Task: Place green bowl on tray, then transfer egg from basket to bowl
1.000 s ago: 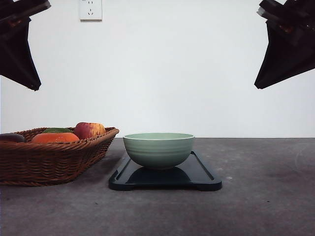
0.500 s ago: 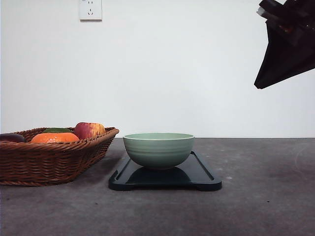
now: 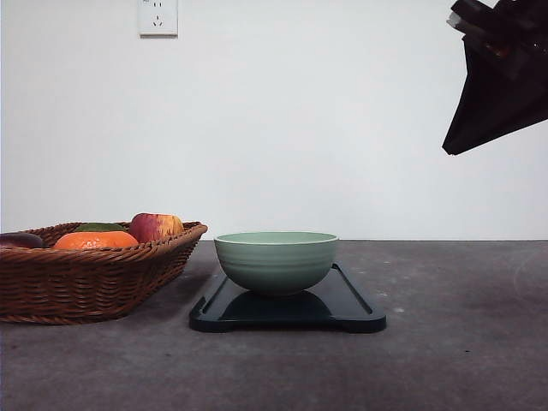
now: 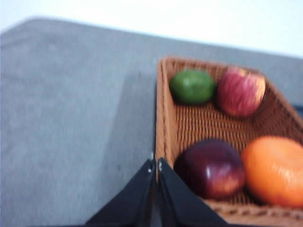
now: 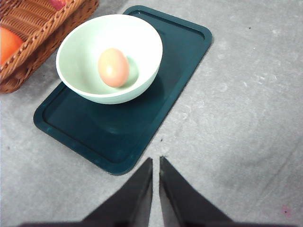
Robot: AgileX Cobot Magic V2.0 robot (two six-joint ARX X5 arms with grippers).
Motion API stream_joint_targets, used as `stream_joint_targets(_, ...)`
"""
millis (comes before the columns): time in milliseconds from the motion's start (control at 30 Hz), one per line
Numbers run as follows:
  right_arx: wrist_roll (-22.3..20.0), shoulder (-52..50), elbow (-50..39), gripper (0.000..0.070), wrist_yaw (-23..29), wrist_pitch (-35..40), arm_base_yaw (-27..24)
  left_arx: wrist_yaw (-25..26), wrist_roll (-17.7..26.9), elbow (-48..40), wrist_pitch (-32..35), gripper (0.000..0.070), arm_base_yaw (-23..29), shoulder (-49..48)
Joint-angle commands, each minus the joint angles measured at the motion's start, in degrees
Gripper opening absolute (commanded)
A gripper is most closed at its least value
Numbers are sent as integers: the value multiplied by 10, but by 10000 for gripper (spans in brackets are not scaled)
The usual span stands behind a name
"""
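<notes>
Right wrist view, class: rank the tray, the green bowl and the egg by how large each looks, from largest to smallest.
1. tray: largest, a long dark rectangle.
2. green bowl: round, sitting at one end of the tray.
3. egg: smallest, lying inside the bowl.
The gaps are wide, so camera nearness leaves the order unchanged.

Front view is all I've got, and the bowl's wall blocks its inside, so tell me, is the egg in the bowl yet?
Observer: Yes. In the right wrist view the egg lies inside the green bowl, on the tray.
Operator: Any egg left in the basket?
Observer: None that I can see. The left wrist view shows the basket holding a green fruit, an apple, a dark red fruit and an orange.
Operator: Are the grippers closed?
Observer: Both look shut: the left gripper and the right gripper.
</notes>
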Motion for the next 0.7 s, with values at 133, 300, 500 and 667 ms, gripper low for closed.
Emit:
stream_joint_targets(133,-2,3,3,15,0,6,2,0,12,-27,41,1,2,-7)
stream_joint_targets(300,-2,3,3,16,0,6,2,1,12,-27,41,1,2,-7)
stream_joint_targets(500,-2,3,3,15,0,6,2,1,12,-27,41,1,2,-7)
stream_joint_targets(667,-19,3,3,16,3,10,2,1,12,-27,41,1,2,-7)
